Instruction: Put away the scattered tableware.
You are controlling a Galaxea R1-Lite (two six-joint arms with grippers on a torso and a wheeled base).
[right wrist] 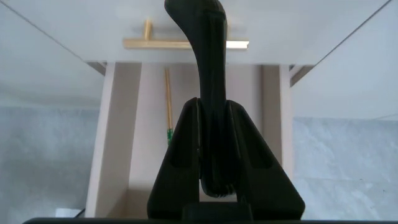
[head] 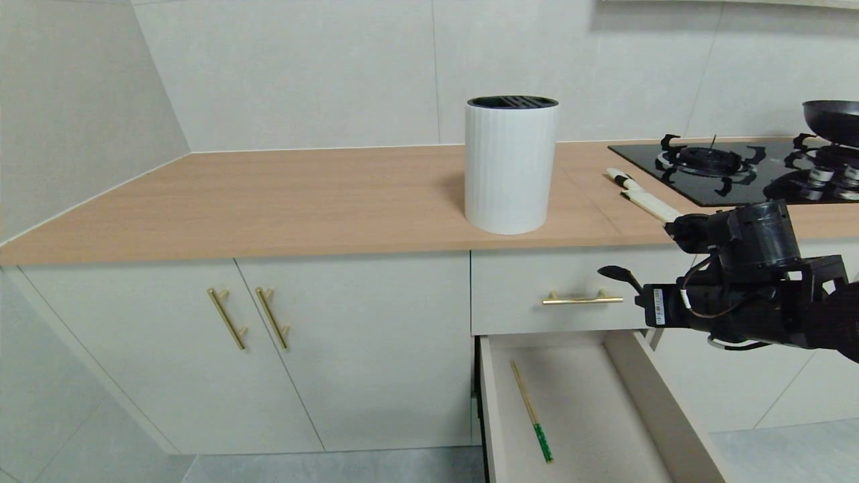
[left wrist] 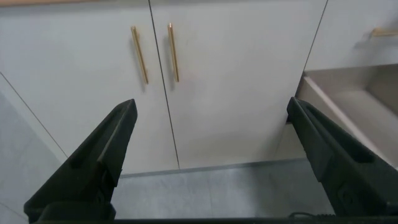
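Note:
My right gripper [head: 645, 296] hangs in front of the cabinet, above the open drawer [head: 629, 376], shut on a black spoon [head: 616, 273] whose bowl end sticks out past the fingers. From the right wrist, the black spoon [right wrist: 208, 56] runs up between the two fingers of my right gripper [right wrist: 213, 124], over the drawer [right wrist: 113, 124]. A pair of wooden chopsticks with green ends [head: 531, 410] lies inside the drawer, also seen as chopsticks [right wrist: 167, 102]. A white-handled knife [head: 641, 198] lies on the counter by the stove. My left gripper [left wrist: 209, 109] is open, low before the cabinet doors.
A tall white ribbed utensil holder [head: 510, 164] stands on the wooden counter [head: 302, 201]. A black gas stove [head: 725, 171] with a dark pan [head: 832, 121] sits at the back right. A closed drawer with a gold handle [head: 582, 300] is above the open one.

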